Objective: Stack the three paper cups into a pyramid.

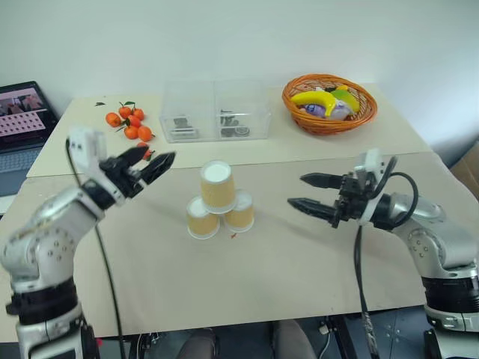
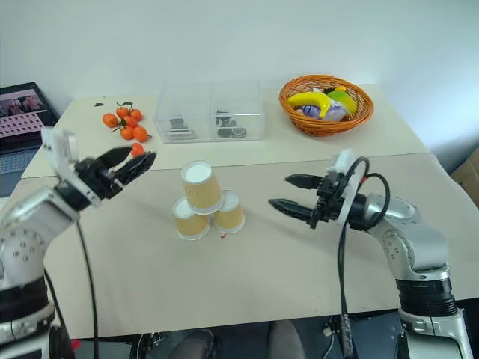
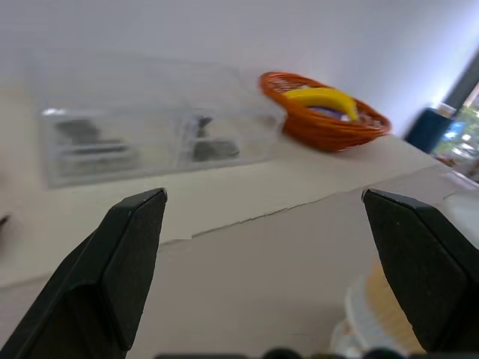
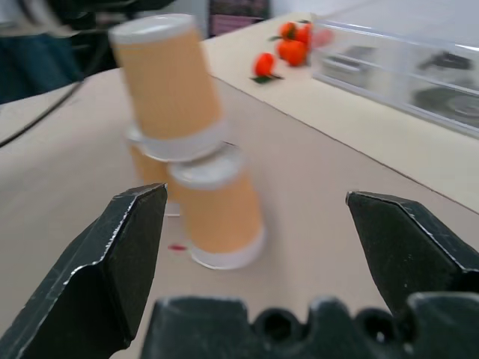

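At the centre of the frame the pyramid (image 1: 218,200) of three paper cups stands upright on the table (image 1: 299,262), between the released left hand (image 1: 147,164) and released right hand (image 1: 305,191).

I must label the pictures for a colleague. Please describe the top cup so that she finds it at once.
On the near table, between the two grippers, three tan paper cups stand upside down. Two touch side by side; the top cup rests across them, the only one raised off the table.
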You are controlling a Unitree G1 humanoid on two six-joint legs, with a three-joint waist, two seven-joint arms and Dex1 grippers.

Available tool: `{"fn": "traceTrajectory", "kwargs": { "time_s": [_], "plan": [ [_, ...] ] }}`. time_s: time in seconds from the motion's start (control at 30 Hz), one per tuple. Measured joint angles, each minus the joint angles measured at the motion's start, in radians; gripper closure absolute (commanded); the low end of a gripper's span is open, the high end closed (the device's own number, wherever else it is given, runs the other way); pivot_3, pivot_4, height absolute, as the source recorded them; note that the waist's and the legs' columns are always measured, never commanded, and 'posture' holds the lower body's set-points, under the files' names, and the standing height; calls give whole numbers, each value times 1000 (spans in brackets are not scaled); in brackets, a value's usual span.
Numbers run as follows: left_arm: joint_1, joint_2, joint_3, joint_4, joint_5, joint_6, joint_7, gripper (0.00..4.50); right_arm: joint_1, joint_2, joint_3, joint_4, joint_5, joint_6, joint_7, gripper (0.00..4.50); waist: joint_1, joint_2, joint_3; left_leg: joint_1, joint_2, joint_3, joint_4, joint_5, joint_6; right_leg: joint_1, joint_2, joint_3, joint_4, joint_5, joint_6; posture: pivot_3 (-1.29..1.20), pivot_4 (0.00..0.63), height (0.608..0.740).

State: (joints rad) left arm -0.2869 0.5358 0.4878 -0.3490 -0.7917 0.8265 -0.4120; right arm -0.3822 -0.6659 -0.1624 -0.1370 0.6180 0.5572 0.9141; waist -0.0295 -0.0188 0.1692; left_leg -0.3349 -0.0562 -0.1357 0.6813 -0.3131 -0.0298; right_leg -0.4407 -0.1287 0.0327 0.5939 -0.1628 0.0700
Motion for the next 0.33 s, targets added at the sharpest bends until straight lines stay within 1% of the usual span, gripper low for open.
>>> {"fn": "traceTrajectory", "kwargs": {
  "time_s": [0.13, 0.17, 0.33],
  "plan": [
    [90, -72, 77, -18, 44, -69, 110, 28, 18, 75, -70, 85, -27, -49, -115, 0, 15, 0, 0, 1, 0, 1, 0, 0, 0, 0, 0, 1, 0, 0, 0, 0, 150, 738],
    [115, -91, 85, -18, 54, -87, 138, 28, 17, 100, -87, 108, -29, -57, -155, 0, 16, 0, 0, 1, 0, 2, 0, 0, 0, 0, 0, 1, 0, 0, -1, 0, 150, 738],
    [193, -146, 81, -8, 121, -158, 194, 28, 10, 151, -114, 187, -93, -124, -290, 0, 16, 0, -1, 1, 0, 2, 0, 0, 0, 1, 0, 2, 0, 0, -1, 0, 150, 738]
  ]
}}
